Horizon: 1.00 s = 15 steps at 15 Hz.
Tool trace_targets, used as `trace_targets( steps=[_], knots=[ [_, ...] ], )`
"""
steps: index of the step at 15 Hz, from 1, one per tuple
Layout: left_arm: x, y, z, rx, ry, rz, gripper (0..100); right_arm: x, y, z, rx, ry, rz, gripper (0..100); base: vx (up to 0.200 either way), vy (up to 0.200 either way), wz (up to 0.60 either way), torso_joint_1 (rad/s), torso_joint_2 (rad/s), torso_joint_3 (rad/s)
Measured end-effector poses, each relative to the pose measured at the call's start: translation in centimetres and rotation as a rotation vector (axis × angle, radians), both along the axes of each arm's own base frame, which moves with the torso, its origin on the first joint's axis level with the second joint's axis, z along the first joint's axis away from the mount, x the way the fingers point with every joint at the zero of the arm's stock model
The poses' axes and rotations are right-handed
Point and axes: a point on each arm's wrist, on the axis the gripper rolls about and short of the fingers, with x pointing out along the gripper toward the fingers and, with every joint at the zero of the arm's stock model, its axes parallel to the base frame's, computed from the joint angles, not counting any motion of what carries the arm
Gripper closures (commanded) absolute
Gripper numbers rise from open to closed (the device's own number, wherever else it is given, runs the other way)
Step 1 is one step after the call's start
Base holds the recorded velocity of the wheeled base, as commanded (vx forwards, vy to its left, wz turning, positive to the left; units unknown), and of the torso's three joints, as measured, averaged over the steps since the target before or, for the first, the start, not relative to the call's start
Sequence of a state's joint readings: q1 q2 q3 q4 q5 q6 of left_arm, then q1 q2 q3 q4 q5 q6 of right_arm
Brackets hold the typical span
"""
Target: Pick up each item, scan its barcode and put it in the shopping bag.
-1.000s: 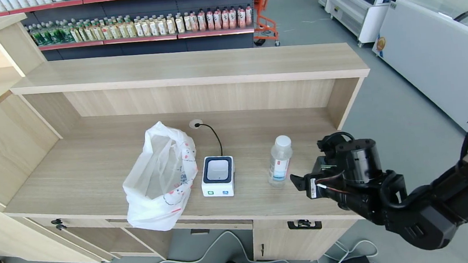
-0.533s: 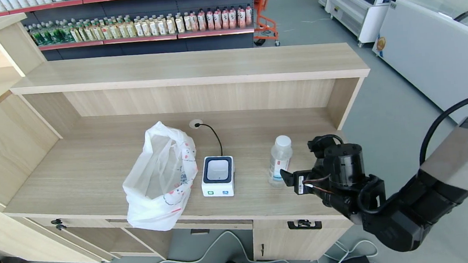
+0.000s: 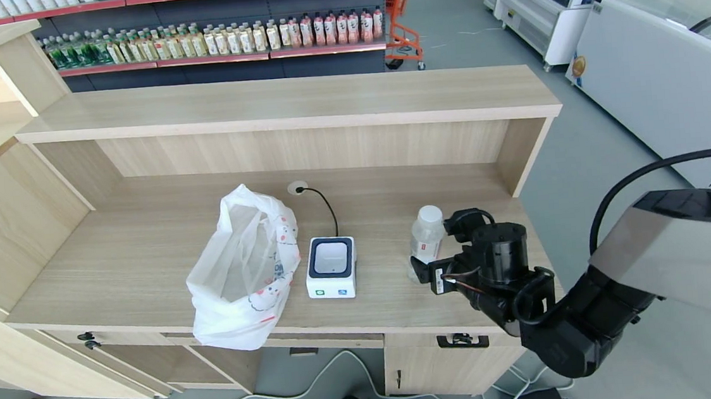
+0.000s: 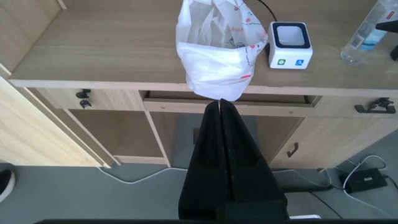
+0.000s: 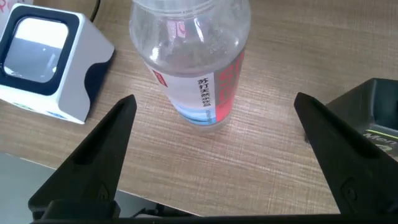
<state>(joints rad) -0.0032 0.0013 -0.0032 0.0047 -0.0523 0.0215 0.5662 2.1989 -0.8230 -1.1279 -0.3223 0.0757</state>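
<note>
Right gripper (image 5: 216,102) spread wide and holding nothing, the water bottle (image 5: 193,56) upright just ahead of the gap, on the counter (image 3: 144,254) near the scanner (image 3: 331,266). I would centre the jaws on the label band and close gently, since thin plastic probably buckles. Left gripper (image 4: 221,102) pressed closed, hanging before the counter front, below the shopping bag (image 3: 243,265).

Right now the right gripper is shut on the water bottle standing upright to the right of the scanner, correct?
No. The right gripper is open, not shut on the water bottle: the right wrist view shows its fingers spread wide, clear of the bottle on both sides. The bottle does stand upright to the right of the scanner.
</note>
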Motion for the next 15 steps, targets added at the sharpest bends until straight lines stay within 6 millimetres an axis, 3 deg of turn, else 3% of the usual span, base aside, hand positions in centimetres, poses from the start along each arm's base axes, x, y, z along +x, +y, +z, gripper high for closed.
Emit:
trace_targets(
  steps=[8,15],
  knots=[
    [0.0,0.0,0.0,0.000,0.000,0.000,100,2.6,1.1,-1.2,-0.025,-0.064,0.003,0,0.000,0.000,0.00,0.000,0.00,0.000],
    [0.0,0.0,0.0,0.000,0.000,0.000,100,4.1,2.0,-2.2,-0.029,-0.076,0.107,0,0.000,0.000,0.00,0.000,0.00,0.000]
  ],
)
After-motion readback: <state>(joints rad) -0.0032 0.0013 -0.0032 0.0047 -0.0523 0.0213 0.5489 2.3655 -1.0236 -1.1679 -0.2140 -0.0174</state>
